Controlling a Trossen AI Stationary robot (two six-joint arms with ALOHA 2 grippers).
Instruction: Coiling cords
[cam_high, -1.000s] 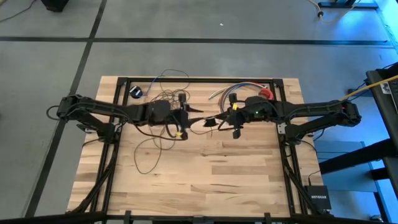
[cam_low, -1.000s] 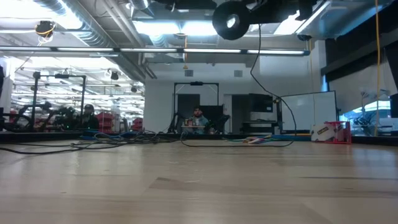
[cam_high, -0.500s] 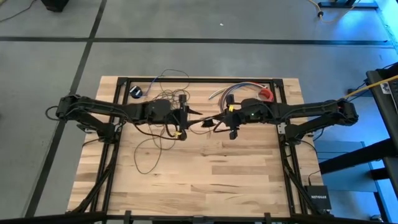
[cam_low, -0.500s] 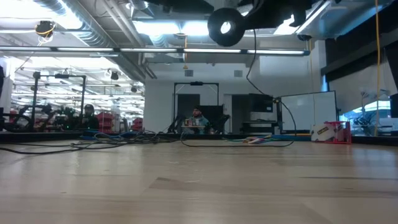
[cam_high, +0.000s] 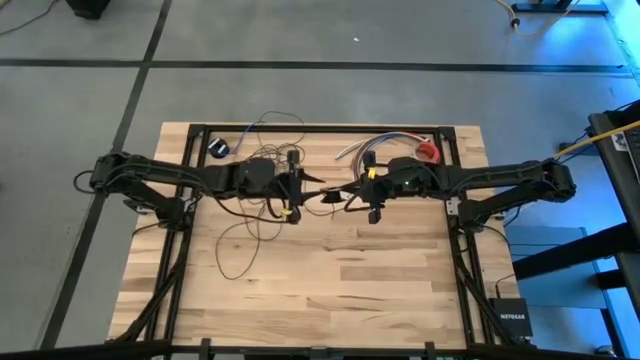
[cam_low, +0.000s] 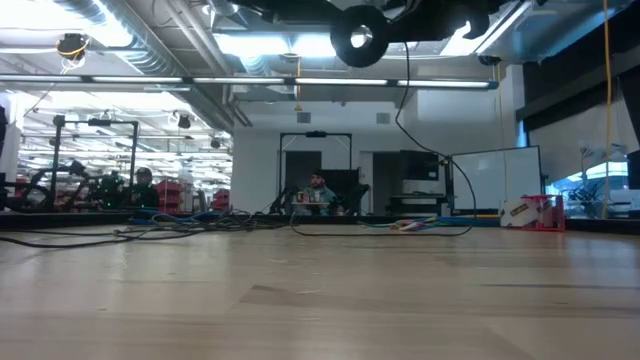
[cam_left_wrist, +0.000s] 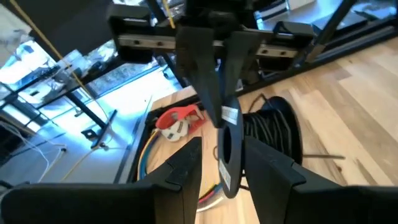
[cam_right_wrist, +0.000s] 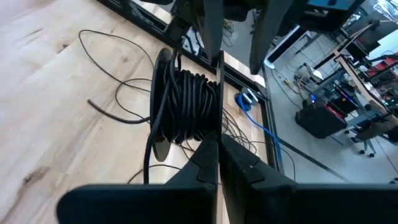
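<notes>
The cords are one thin dark wire, partly wound on a black spool (cam_right_wrist: 186, 99) that hangs in mid-air over the table's middle (cam_high: 327, 194). Its loose loops (cam_high: 250, 235) lie on the wood at the left and end at a small round puck (cam_high: 219, 148). One strand hangs from the spool (cam_low: 358, 35) down to the table (cam_low: 425, 150). My right gripper (cam_right_wrist: 217, 142) is shut on one flange. My left gripper (cam_left_wrist: 224, 158) faces it from the left, open, with its fingers on either side of the same flange's edge (cam_left_wrist: 228, 155). My left gripper straddles the flange's rim, and I cannot tell whether either finger touches it. My right gripper pinches the rim of one spool flange (cam_right_wrist: 216, 129) between its two fingers. The fingers (cam_left_wrist: 214, 93) come from the table's right, slanting slightly down. The spool is lifted clear, with its flanges upright and its axis level.
A short bundle of multicoloured wires (cam_high: 362, 146) and a red-and-white object (cam_left_wrist: 177, 121) lie at the far right of the table. Black frame rails (cam_high: 320, 128) run along the far edge and down both sides. The near half of the wood (cam_high: 330, 280) is bare.
The spool and my right gripper have drifted a little toward the table's left edge, and the hanging strand has swung with them.
</notes>
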